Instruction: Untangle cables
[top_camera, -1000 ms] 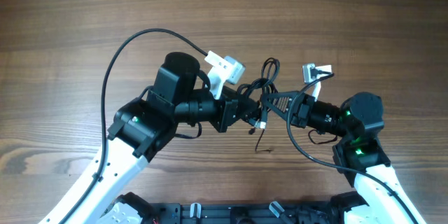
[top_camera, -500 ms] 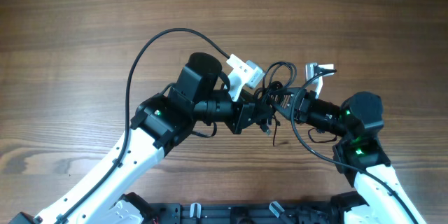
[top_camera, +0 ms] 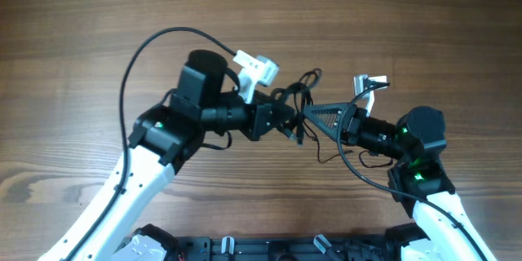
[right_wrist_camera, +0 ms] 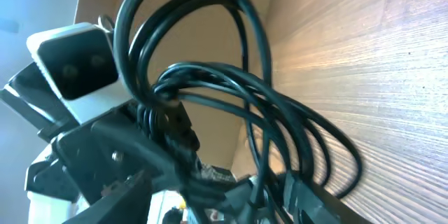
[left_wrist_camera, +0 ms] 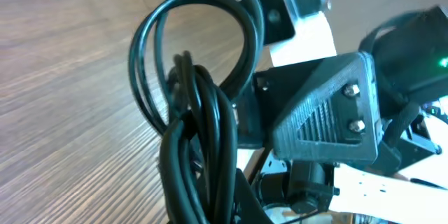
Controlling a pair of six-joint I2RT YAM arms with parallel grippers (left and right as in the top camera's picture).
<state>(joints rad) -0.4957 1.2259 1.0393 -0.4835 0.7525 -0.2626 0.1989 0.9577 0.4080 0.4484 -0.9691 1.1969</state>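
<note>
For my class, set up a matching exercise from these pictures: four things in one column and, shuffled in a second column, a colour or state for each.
Column 1
1. cables
2. left gripper
3. table
4. light on the right arm

Column 2
A. brown wood grain
B. green
C. shut on the cables
D. black, in tangled loops

Pairs: 1-D; 2-C; 3-A; 4-B
</note>
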